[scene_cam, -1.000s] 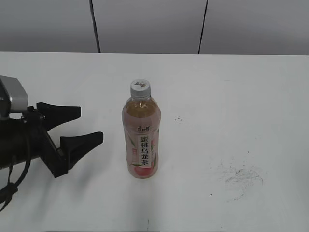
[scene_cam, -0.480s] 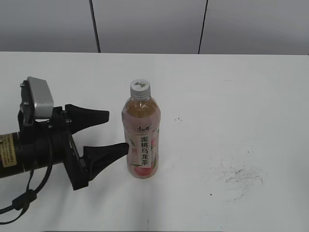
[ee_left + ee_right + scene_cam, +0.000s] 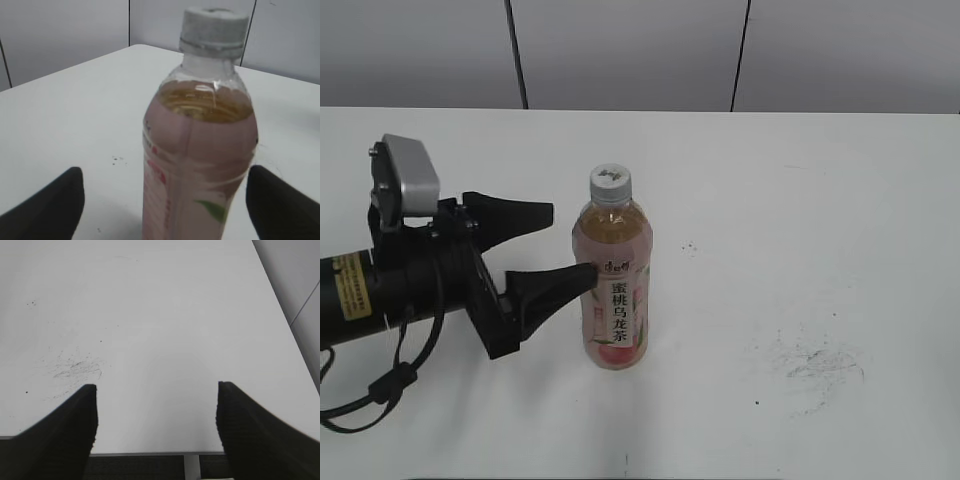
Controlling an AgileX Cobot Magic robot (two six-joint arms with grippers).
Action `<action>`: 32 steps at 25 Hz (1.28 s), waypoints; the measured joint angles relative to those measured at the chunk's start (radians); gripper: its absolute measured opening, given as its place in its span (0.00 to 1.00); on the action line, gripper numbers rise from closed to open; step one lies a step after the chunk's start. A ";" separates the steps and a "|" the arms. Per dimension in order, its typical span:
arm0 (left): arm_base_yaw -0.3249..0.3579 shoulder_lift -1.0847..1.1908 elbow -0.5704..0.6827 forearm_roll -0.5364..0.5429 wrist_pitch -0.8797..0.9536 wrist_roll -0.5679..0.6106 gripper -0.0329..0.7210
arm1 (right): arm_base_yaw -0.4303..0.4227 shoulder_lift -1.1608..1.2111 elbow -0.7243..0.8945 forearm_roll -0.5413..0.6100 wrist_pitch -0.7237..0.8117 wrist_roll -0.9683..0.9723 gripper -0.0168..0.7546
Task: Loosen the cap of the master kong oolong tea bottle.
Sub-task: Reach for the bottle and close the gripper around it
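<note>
The master kong oolong tea bottle (image 3: pixel 613 290) stands upright in the middle of the white table, with its light-grey cap (image 3: pixel 610 183) on top. My left gripper (image 3: pixel 572 242) is open and comes at the bottle from the left at label height. Its near fingertip (image 3: pixel 588 274) is at the bottle's left side and its far fingertip (image 3: pixel 546 211) is behind and to the left. In the left wrist view the bottle (image 3: pixel 200 145) and cap (image 3: pixel 214 27) fill the space between the open left gripper's (image 3: pixel 163 175) fingers. My right gripper (image 3: pixel 156 390) is open and empty above bare table.
Dark scuff marks (image 3: pixel 817 364) lie on the table right of the bottle, and the scuff marks (image 3: pixel 75 367) also show in the right wrist view. The table's edge (image 3: pixel 150 452) runs just under the right gripper. Grey wall panels (image 3: pixel 630 50) stand behind the table.
My left gripper has moved right across the table to the bottle, staying open. Bottle and cap have not moved.
</note>
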 joint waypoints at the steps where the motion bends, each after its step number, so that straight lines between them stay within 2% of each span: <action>1: 0.000 0.000 -0.010 0.008 0.000 -0.009 0.82 | 0.000 0.000 0.000 0.000 0.000 0.000 0.74; 7: -0.019 0.000 -0.054 0.042 0.000 -0.038 0.82 | 0.000 0.000 0.000 0.000 0.000 0.000 0.74; 15: -0.106 0.000 -0.112 0.018 0.000 -0.043 0.82 | 0.000 0.000 0.000 0.000 0.000 0.000 0.74; 22: -0.113 0.015 -0.164 -0.003 -0.004 -0.045 0.82 | 0.000 0.000 0.000 0.000 0.000 0.000 0.74; 32: -0.130 0.163 -0.173 -0.031 0.000 -0.045 0.82 | 0.000 0.000 0.000 0.000 0.000 0.000 0.74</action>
